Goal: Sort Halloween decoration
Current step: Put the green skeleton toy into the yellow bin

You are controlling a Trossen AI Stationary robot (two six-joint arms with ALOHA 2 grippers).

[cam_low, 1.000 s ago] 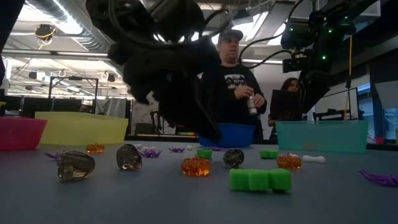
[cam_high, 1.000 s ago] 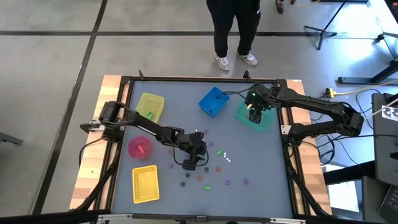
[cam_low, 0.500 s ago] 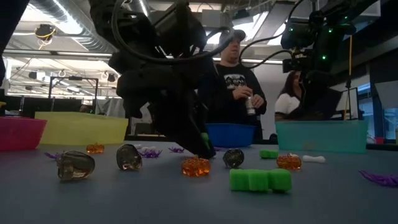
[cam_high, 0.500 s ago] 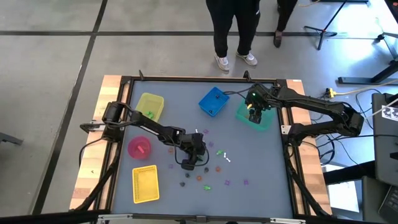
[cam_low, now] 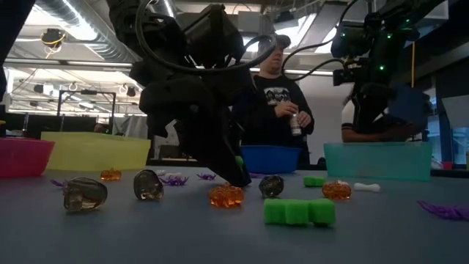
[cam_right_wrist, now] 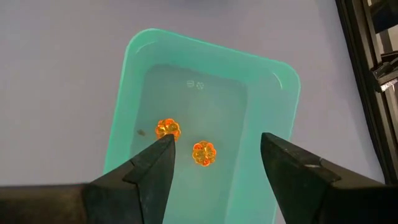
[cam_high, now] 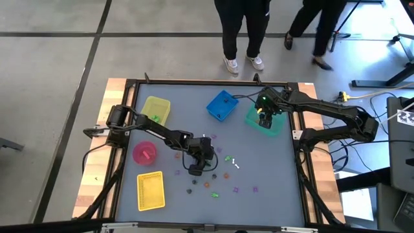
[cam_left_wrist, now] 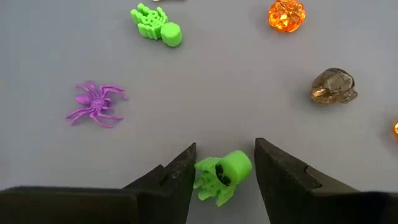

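Observation:
Small Halloween decorations lie scattered mid-table: a purple spider (cam_left_wrist: pixel 96 103), a green skeleton (cam_left_wrist: pixel 157 23), an orange pumpkin (cam_left_wrist: pixel 286 14) and a dark skull (cam_left_wrist: pixel 334 86). My left gripper (cam_high: pixel 208 167) slants down to the table, open, its fingers on either side of another green skeleton (cam_left_wrist: pixel 221 177) that is tipped up. My right gripper (cam_right_wrist: pixel 214 155) hangs open over the teal bin (cam_right_wrist: pixel 273 93) at the far right. That bin holds two orange pumpkins (cam_right_wrist: pixel 204 152). My left gripper has one finger (cam_left_wrist: pixel 184 169) up against the green skeleton's body end (cam_left_wrist: pixel 202 177), while the other finger stands a small gap off its round head (cam_left_wrist: pixel 241 164). The fingers slant down from above. The skeleton is tipped up between them.
A yellow bin (cam_high: pixel 156 110) and a blue bin (cam_high: pixel 222 105) stand at the far side, a pink bowl (cam_high: pixel 145 153) and a yellow basket (cam_high: pixel 151 192) at the left. More trinkets (cam_low: pixel 299 211) lie near the front. People stand beyond the far edge.
My left gripper has tipped further down, and its fingertips have sunk to the table around the green skeleton. People have walked past behind the table.

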